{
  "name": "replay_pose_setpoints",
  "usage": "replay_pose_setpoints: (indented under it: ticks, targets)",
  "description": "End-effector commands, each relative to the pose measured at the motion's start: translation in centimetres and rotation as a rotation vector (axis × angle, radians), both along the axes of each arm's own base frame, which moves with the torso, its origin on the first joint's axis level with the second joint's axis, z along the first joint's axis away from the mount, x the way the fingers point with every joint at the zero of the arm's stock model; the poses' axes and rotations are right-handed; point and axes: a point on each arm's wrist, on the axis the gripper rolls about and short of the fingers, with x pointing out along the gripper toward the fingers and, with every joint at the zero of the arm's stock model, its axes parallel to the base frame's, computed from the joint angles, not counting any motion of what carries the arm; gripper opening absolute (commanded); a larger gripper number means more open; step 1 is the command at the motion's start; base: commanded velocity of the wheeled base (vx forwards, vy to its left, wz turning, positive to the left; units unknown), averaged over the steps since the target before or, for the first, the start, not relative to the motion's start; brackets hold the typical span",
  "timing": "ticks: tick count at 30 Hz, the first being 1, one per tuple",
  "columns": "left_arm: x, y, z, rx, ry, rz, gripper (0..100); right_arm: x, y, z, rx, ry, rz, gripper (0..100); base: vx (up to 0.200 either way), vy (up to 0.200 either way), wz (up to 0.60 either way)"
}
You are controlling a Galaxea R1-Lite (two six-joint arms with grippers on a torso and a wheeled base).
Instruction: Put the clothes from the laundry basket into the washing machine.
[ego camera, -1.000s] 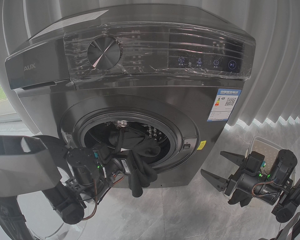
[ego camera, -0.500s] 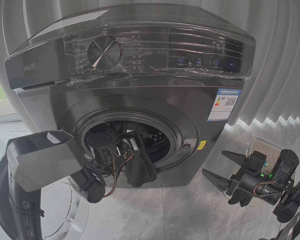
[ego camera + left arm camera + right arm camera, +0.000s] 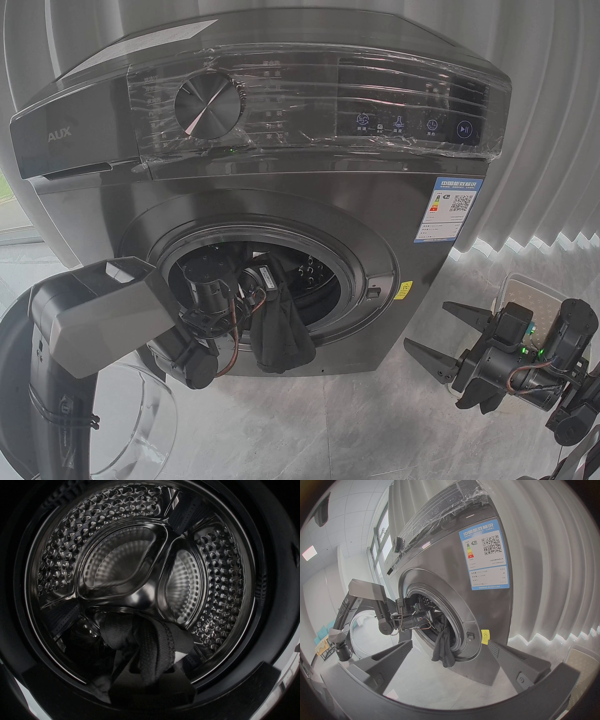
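Pushing farther into the washing machine [image 3: 400, 206] with black clothes [image 3: 278, 340], left claw [image 3: 275, 267], grip unclear; right claw [image 3: 426, 325] spread.

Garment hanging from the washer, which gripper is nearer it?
Left. The left gripper is in the drum opening beside the garment; the right gripper hangs apart, by the basket.

I count one washing machine [image 3: 262, 181], one black garment [image 3: 278, 337] at six o'clock of its opening, one laundry basket [image 3: 528, 289] at four o'clock, one dial [image 3: 207, 105], one blue label [image 3: 448, 209] and one yellow sticker [image 3: 403, 290].
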Motion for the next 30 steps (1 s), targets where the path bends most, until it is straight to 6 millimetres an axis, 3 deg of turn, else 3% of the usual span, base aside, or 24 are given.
replay_pose_setpoints:
  ticks: [1, 19, 30]
  targets:
    - [0.4, -0.3, 0.0, -0.006, -0.008, -0.003, 0, -0.1, 0.1, -0.1, 0.000, 0.004, 0.008, 100, 0.000, 0.000, 0.00]
    - [3.8, -1.8, -1.5, -0.044, -0.006, 0.002, 0, -0.1, 0.3, 0.1, 0.005, -0.002, 0.014, 100, 0.000, 0.000, 0.00]
    - [7.2, -0.1, -0.3, -0.080, -0.052, 0.071, 0, 0.0, 0.3, 0.0, 0.005, -0.002, 0.014, 100, 0.000, 0.000, 0.00]
